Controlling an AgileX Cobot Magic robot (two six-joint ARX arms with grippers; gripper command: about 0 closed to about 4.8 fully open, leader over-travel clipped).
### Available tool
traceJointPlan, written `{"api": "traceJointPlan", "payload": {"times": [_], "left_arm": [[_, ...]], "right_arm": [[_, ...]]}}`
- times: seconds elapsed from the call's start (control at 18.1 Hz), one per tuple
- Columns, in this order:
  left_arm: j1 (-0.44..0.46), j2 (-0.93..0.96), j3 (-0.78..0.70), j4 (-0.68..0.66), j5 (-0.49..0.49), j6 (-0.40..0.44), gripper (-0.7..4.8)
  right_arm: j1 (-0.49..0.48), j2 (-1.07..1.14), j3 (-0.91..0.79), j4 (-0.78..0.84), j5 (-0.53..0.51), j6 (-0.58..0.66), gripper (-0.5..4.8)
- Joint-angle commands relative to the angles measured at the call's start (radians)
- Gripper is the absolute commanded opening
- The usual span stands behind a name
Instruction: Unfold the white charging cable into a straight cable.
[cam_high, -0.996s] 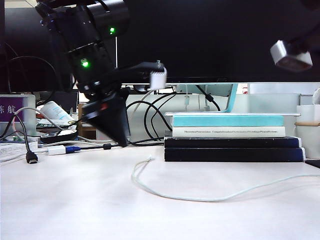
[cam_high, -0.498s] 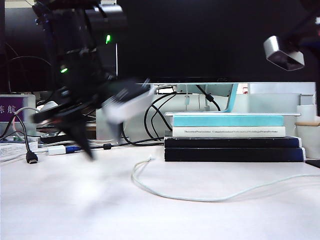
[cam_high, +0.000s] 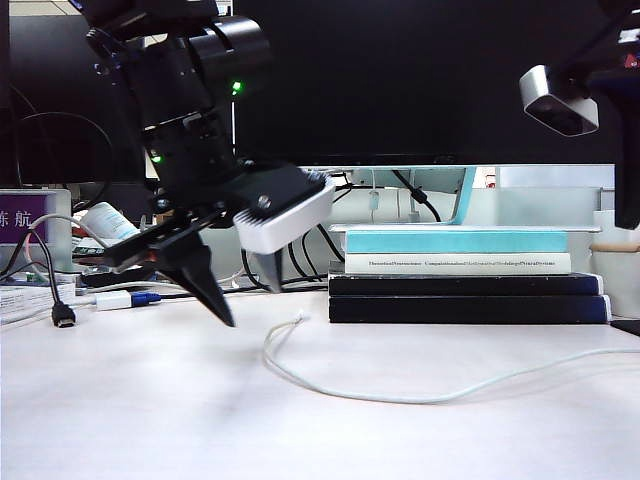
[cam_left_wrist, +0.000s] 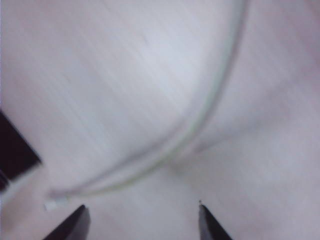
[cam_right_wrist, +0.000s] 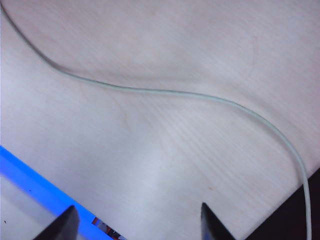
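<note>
The white charging cable (cam_high: 400, 395) lies curved on the table (cam_high: 150, 410) in front of the stack of books (cam_high: 465, 275), 1 plug end (cam_high: 300, 318) near the stack's left corner. The left gripper (cam_high: 245, 300) hangs open and empty just left of that plug. The right gripper (cam_right_wrist: 135, 220), high above the stack's right end, is open over the cable, holding nothing.

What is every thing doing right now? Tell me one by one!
white charging cable: lying loose on the table, curved, not straight, nobody holding it.
left gripper: open, empty, above the cable's plug end.
right gripper: open, empty, above the cable.
books: stacked flat.
</note>
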Motion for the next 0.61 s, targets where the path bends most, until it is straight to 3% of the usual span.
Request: {"api": "traceJointPlan", "payload": {"times": [0.06, 0.22, 0.61], "left_arm": [[-0.001, 0.016, 0.005, -0.01, 0.033, 0.01, 2.92], [-0.001, 0.039, 0.005, -0.024, 0.027, 0.063, 2.9], [-0.006, 0.058, 0.005, 0.033, 0.081, 0.079, 2.75]], "right_arm": [[0.001, -0.003, 0.003, 0.008, -0.008, 0.0, 3.1], [0.001, -0.003, 0.003, 0.014, -0.008, 0.0, 3.1], [0.001, -0.003, 0.003, 0.036, -0.019, 0.0, 3.06]]}}
